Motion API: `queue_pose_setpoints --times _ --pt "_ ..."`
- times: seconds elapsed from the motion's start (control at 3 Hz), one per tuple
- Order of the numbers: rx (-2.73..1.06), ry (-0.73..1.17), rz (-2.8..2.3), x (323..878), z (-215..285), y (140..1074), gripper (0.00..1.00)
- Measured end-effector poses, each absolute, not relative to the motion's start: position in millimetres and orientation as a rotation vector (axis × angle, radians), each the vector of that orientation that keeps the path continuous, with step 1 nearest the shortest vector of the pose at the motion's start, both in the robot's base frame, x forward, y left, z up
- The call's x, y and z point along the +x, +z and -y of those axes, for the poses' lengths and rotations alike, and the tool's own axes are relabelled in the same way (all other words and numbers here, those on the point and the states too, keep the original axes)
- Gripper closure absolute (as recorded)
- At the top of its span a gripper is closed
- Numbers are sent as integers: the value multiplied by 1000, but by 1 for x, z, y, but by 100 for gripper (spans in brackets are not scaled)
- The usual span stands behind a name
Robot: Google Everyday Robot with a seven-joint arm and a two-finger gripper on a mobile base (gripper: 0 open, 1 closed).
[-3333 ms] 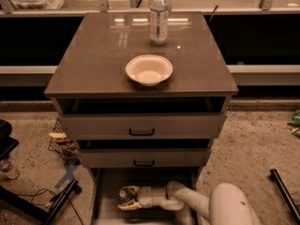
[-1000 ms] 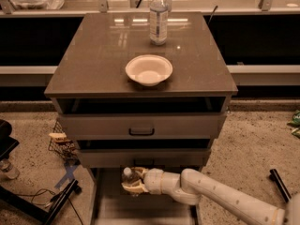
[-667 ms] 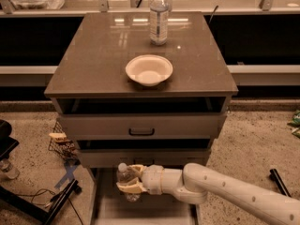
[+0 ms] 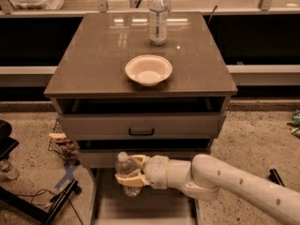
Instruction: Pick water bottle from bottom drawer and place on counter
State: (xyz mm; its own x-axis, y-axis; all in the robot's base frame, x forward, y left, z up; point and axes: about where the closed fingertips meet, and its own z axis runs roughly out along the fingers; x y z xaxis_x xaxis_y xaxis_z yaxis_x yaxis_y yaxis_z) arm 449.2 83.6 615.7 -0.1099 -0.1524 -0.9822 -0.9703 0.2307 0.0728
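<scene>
My gripper [image 4: 129, 173] is shut on the water bottle [image 4: 125, 168], a small clear ribbed bottle with a white cap, held upright above the open bottom drawer [image 4: 140, 210] and in front of the middle drawer's face. My white arm [image 4: 220, 182] reaches in from the lower right. The counter [image 4: 93, 55], a glossy grey-brown slab, tops the cabinet well above the bottle.
A white bowl [image 4: 148, 70] sits mid-counter. A taller labelled bottle [image 4: 158, 18] stands at the counter's back. The top drawer [image 4: 140, 124] with a black handle stands slightly open. A wire basket [image 4: 61, 144] and black stand [image 4: 28, 200] are left of the cabinet.
My gripper has lifted the water bottle from low in the bottom drawer up, level with the middle drawer's front, and the arm has stretched out further.
</scene>
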Motion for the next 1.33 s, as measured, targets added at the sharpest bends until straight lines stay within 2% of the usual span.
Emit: queue_pose_setpoints --times 0.33,1.0,1.33 --pt "-1045 1017 -1490 451 -61 632 100" --pt "-980 1008 -1483 460 -68 665 100" --pt "-856 985 -1474 477 -74 740 100"
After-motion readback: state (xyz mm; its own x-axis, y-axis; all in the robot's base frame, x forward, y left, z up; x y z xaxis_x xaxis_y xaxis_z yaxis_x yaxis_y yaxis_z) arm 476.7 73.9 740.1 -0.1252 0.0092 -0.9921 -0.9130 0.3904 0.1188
